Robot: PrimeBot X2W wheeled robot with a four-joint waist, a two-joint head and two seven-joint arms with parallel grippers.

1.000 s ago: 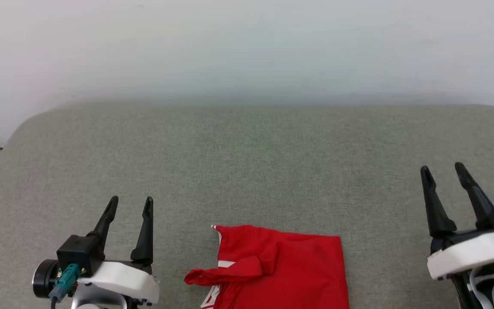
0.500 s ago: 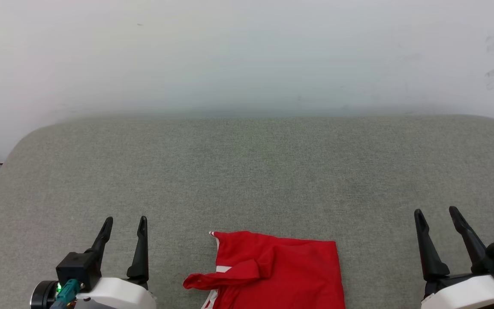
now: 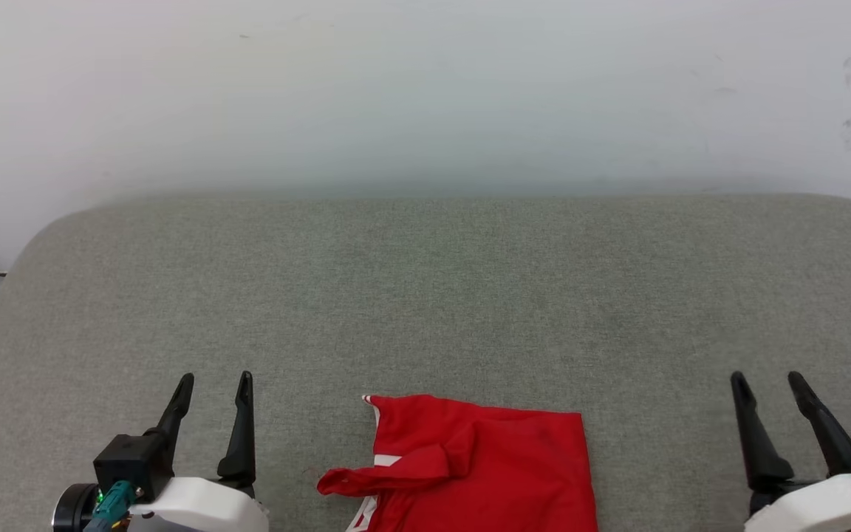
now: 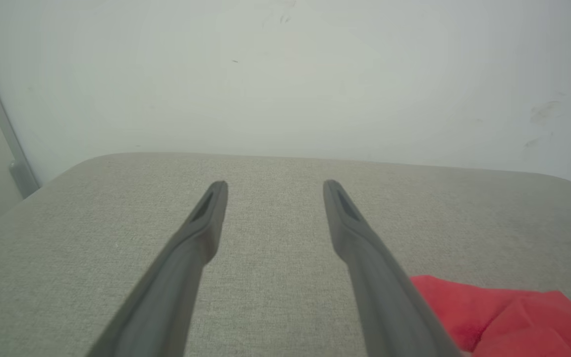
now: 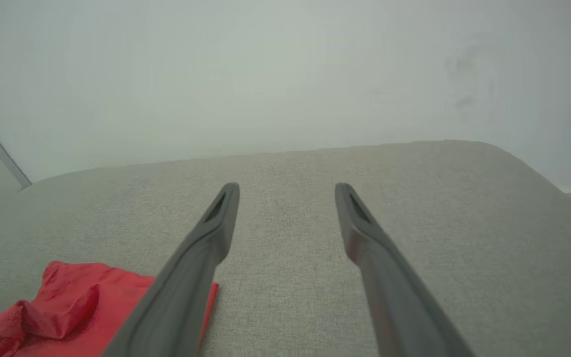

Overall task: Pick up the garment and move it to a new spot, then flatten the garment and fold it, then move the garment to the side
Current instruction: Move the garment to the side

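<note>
Over grey pad, head view: garment lies at pad's near middle, rumpled, one strap folded across, lower part cut off by frame. Left gripper hovers over pad's near left, right gripper over near right. Both are spread, empty, clear of cloth, fingers aimed at pad's far edge.

Left wrist view: fingers wide apart above bare pad, red cloth on pad beside one finger.

Right wrist view: same spread, red cloth on pad beside one finger.

Judgement: thin, limp, light fabric, likely to sag and slip. Pinch far corners or shoulder edges.
</note>
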